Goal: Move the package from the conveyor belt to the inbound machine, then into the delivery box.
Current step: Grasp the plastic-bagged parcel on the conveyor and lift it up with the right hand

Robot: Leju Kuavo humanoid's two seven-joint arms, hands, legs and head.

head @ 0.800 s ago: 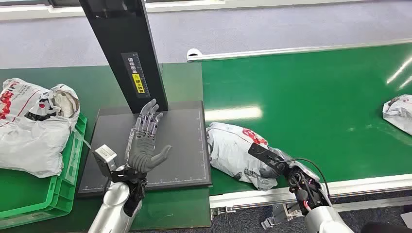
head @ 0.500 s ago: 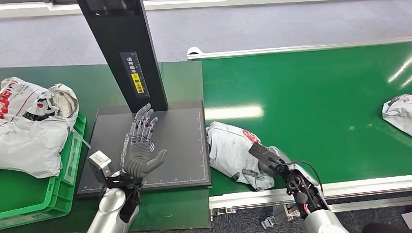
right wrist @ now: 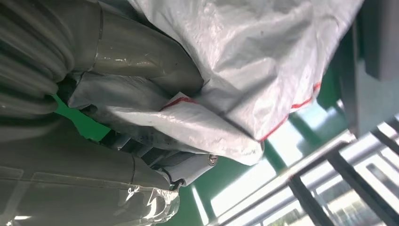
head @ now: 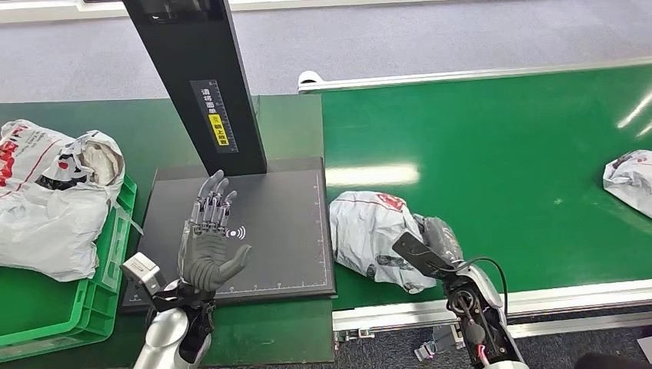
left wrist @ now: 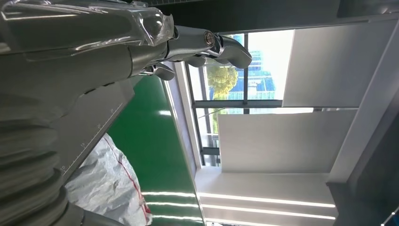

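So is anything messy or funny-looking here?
A bit. The bags piled in the green crate bulge over its rim. The package in the right hand is crumpled, but nothing looks spilled or torn.

Head view: mounted high, facing forward and down over the scanner platform [head: 269,223] and the conveyor belt [head: 492,161], at middle range. Left wrist view: turned on its side, close behind the left hand [left wrist: 70,61], looking past it across the belt to windows and ceiling. Right wrist view: very near, pressed against the package [right wrist: 263,61]. All three views share the package and the green belt.
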